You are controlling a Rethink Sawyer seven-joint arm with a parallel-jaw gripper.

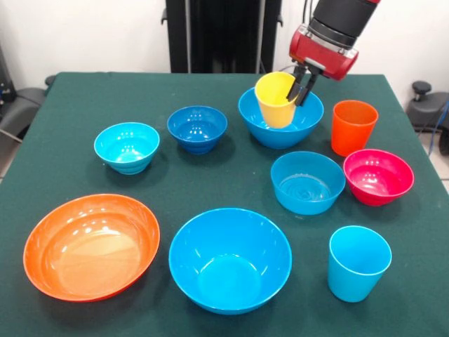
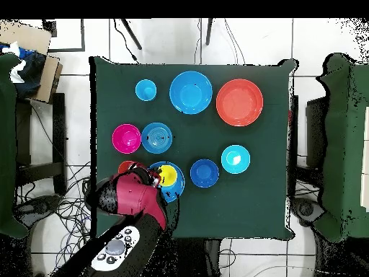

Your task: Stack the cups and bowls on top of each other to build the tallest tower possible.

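My gripper (image 1: 302,86) reaches down from the top right and is shut on the right rim of the yellow cup (image 1: 276,100). The cup is tilted and sits inside the large blue bowl (image 1: 251,118) at the back. In the overhead view the gripper (image 2: 155,177) is at the yellow cup (image 2: 168,174) in that bowl (image 2: 179,187). The orange cup (image 1: 353,126) stands just right of the bowl. The light blue cup (image 1: 358,262) stands at the front right.
A magenta bowl (image 1: 378,175) and a medium light blue bowl (image 1: 307,181) sit mid-right. The dark blue bowl (image 1: 197,128) and cyan bowl (image 1: 127,146) sit mid-left. A second large blue bowl (image 1: 230,258) and the wide orange bowl (image 1: 91,246) are at the front.
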